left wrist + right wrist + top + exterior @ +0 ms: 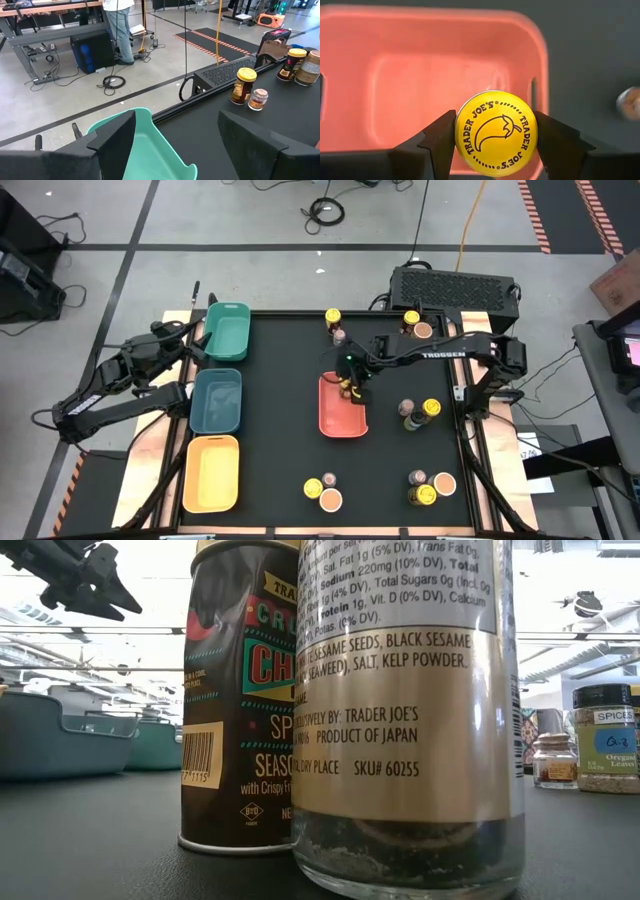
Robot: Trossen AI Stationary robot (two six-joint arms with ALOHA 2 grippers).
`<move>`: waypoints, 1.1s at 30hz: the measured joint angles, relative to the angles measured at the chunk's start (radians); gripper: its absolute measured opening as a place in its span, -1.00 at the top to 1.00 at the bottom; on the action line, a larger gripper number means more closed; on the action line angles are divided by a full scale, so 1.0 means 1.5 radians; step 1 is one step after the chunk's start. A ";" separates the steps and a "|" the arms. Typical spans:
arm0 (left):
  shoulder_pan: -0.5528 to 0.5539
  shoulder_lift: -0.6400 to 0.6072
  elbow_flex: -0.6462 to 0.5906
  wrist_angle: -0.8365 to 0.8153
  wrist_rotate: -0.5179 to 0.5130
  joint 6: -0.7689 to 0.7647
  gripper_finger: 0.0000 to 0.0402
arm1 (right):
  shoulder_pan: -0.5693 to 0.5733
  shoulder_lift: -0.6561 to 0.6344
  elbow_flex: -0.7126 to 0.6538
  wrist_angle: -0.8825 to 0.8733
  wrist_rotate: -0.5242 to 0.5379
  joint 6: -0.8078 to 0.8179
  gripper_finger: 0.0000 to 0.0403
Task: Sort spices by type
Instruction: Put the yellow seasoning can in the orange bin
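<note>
My right gripper (350, 387) hangs over the far end of the coral tray (335, 420), shut on a spice jar with a yellow lid (495, 132). The lid hides the jar's body. Other spice jars stand on the black table in clusters: at the far edge (333, 317) (418, 325), at the middle right (420, 413) and at the near edge (322, 492) (430, 487). My left gripper (182, 150) stands open over the far end of the green tray (150, 150), holding nothing. My right gripper pinches the jar between its two fingers (440, 137), one on each of two opposite sides at the lid's rim (461, 134). The fingers slant steeply down from above. The jar sits upright with its lid up, over the inside of the coral tray (420, 75). I cannot tell whether its bottom touches the tray.
Green (228, 330), teal (216, 400) and yellow (211, 472) trays stand in a row along the table's left side. Two tall jars (240, 690) (410, 710) stand close before the low camera. A black box (455, 283) sits behind the table's far edge. A person (120, 25) stands in the room.
</note>
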 joint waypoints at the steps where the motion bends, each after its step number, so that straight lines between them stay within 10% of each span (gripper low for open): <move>1: 0.000 0.000 0.000 0.000 0.000 0.000 -0.42 | -0.002 0.000 -0.008 0.006 -0.001 0.003 -0.12; 33: 0.000 0.000 0.000 0.000 0.000 0.001 -0.42 | -0.009 -0.032 -0.037 0.018 0.023 0.015 -0.24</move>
